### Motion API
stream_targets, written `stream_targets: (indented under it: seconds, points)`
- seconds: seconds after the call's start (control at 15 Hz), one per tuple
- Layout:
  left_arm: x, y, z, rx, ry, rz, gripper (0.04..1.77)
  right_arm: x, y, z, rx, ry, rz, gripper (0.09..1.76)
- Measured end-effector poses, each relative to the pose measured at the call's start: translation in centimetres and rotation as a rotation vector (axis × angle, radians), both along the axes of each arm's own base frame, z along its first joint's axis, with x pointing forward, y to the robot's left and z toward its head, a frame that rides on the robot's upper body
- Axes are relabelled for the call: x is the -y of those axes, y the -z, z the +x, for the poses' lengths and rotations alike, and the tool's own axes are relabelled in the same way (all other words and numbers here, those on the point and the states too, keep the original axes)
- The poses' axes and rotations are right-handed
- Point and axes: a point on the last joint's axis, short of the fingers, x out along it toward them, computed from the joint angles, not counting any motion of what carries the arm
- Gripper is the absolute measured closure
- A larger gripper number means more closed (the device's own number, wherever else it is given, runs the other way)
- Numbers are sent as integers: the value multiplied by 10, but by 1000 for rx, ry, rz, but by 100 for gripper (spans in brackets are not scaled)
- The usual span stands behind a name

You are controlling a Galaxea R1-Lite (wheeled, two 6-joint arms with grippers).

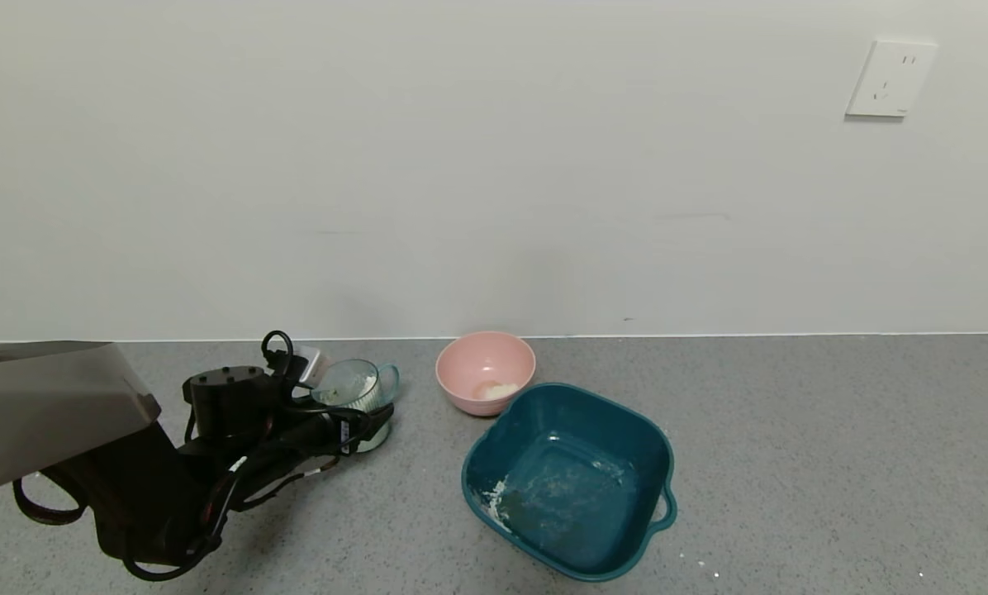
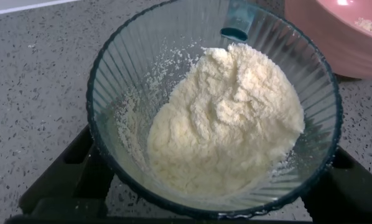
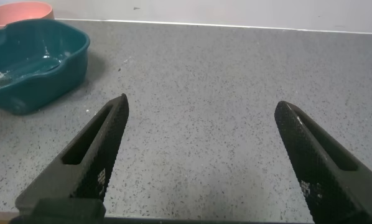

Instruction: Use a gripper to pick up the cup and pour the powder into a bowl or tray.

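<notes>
1. The left gripper is down at the left of the grey speckled counter, its black wrist and looped cables bunched behind it, and its fingers are open around the cup.
2. The left wrist view confirms this: the dark fingers bracket the ribbed cup on both sides, low on its wall.
3. The cup sits upright at counter level; whether its base touches the surface or hangs just above it cannot be told.
4. Inside it is a generous heap of white powder, piled toward one side, with a dusting clinging to the ribbed wall opposite.
5. The cup's loop handle points toward the pink bowl, away from the gripper.
6. That pink bowl stands near the cup, to its right and close to the wall, and its rim edges into the left wrist view. A small patch of powder already lies in its bottom.
7. Just in front of the pink bowl, touching or nearly so, sits the dark teal tub, with smears of white residue across its floor.
8. The right gripper is out of the head view; its own camera shows both fingers spread wide over bare counter, holding nothing, with the teal tub and pink bowl well off in the distance.
9. A white wall socket sits high on the wall to the right.
</notes>
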Motion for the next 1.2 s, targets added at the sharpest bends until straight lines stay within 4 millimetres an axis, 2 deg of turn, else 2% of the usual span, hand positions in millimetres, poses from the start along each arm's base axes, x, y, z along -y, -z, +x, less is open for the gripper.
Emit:
stream_targets:
  seconds: [0.33, 0.53, 0.67, 1.0, 1.2]
  points:
    - [-1, -11, -2, 17, -12, 0, 13, 0, 0, 0, 0, 0, 0, 14]
    - [-4, -28, -10, 12, -20, 2, 12, 0, 0, 0, 0, 0, 0, 14]
    - [-5, -46, -17, 22, -22, 2, 12, 0, 0, 0, 0, 0, 0, 14]
    - [-11, -111, -50, 29, -39, 9, 11, 0, 0, 0, 0, 0, 0, 14]
    - [-24, -166, -87, 88, -84, 7, 10, 0, 0, 0, 0, 0, 0, 14]
